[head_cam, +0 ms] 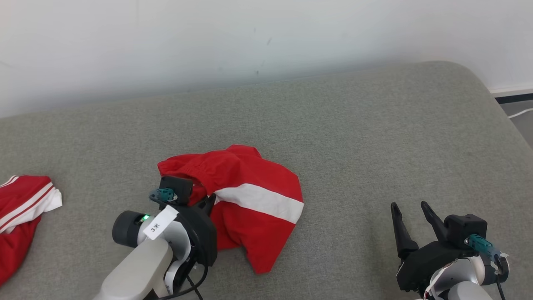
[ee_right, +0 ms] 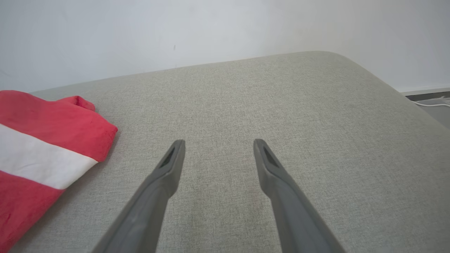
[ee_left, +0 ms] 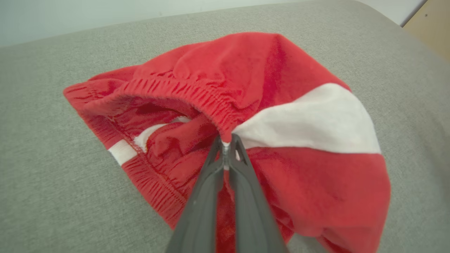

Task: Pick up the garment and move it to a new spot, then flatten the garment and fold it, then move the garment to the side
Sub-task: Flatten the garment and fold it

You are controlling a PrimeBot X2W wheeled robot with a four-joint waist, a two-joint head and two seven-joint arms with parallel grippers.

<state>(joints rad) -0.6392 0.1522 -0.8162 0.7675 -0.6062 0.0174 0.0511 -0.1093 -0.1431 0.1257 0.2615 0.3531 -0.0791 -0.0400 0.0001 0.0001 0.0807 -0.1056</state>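
Observation:
A crumpled red garment (head_cam: 245,200) with a white stripe, shorts with an elastic waistband, lies in the middle of the grey cushion. My left gripper (head_cam: 208,201) sits at its left edge. In the left wrist view the two fingers of my left gripper (ee_left: 226,142) are shut together on the garment (ee_left: 274,105), pinching the waistband fold where red meets the white stripe. My right gripper (head_cam: 410,206) rests at the lower right, well clear of the cloth, its fingers spread open over bare cushion (ee_right: 218,142). The garment's right edge (ee_right: 45,140) shows at the left of the right wrist view.
A second red and white garment (head_cam: 23,216) lies at the far left edge of the cushion (head_cam: 374,137). A white wall runs behind. The cushion's rounded right end drops to the floor, where a white cable (head_cam: 520,113) lies.

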